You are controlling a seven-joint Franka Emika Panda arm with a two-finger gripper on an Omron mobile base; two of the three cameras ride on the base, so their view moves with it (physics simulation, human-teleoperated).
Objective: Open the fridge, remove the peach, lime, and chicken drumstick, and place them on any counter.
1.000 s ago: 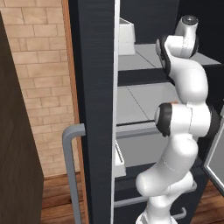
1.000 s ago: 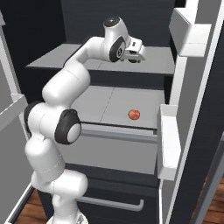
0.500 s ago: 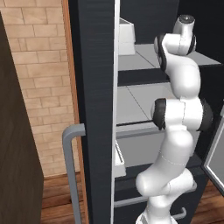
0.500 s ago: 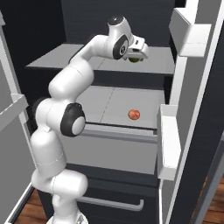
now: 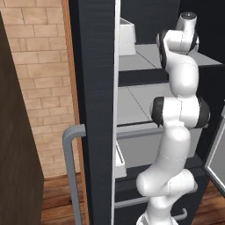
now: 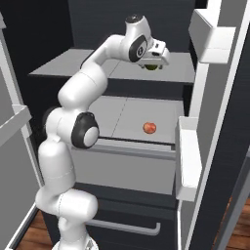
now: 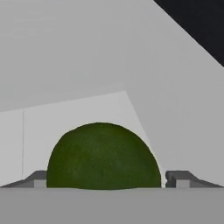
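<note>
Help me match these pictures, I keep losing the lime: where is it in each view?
Left base view: I can't find it; the arm stands in front of that part of the upper shelf.
Right base view: the lime sits on the upper shelf, right under the gripper.
Hand view: the lime is bottom centre, between the open fingertips.
Shared landmark: that pale grey upper shelf.

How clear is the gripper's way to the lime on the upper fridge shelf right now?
Probably clear, yes. In the hand view the lime sits between the two open fingertips, with nothing in front of it. In the right base view the gripper hangs right over it on the upper shelf.
</note>
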